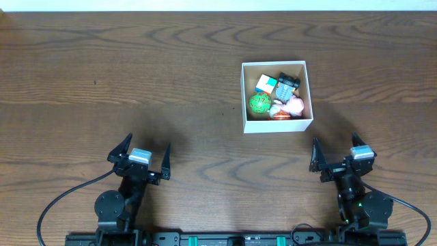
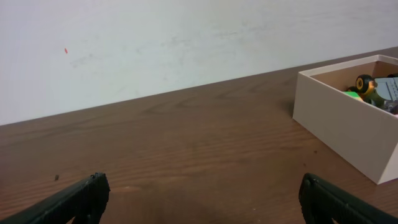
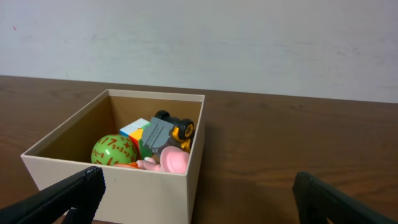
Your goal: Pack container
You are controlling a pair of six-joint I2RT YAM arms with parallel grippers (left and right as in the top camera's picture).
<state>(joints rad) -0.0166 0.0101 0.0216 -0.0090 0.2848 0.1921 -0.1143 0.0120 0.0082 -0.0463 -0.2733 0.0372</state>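
Note:
The container (image 1: 276, 125) is a square white-walled box with a brown inside, right of the table's middle. It holds a green ball (image 1: 259, 103), a colourful cube (image 1: 265, 85), a grey toy car (image 1: 288, 83) and a pink toy (image 1: 293, 104). It also shows in the right wrist view (image 3: 134, 190) and at the right edge of the left wrist view (image 2: 345, 127). My left gripper (image 1: 139, 160) is open and empty at the front left. My right gripper (image 1: 336, 158) is open and empty, just in front of the box.
The brown wooden table (image 1: 136, 75) runs to a white wall (image 2: 155, 43) at the back. Black cables (image 1: 61, 201) trail from both grippers to the front edge.

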